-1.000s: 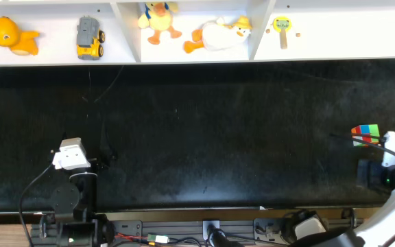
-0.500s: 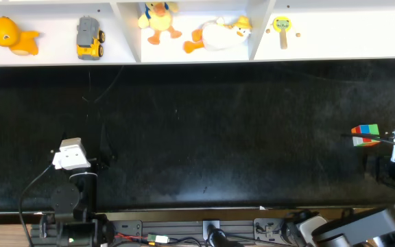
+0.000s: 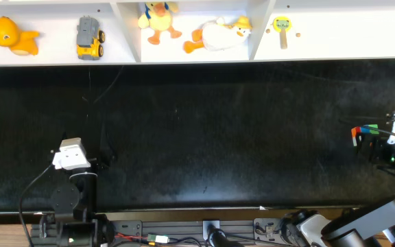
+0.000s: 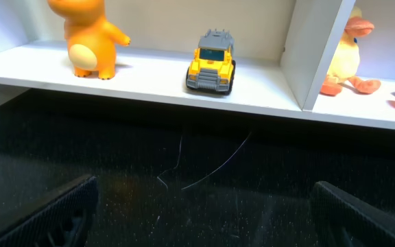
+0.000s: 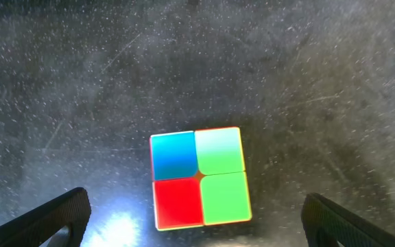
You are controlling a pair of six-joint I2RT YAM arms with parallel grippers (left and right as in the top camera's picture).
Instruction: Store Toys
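Directly beneath the right tool (image 5: 194,202), between its widely parted fingers and clear of both, the colour cube (image 5: 199,177) lies flat on the black tabletop (image 5: 81,68). Ahead of the left tool (image 4: 204,185), its fingers likewise spread, a yellow truck (image 4: 211,62) stands on the white shelf (image 4: 149,86).

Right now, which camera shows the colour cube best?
Right wrist view: straight down on the cube, whole top face clear. Top view has it partly covered by the right gripper. Left wrist view faces the shelf.
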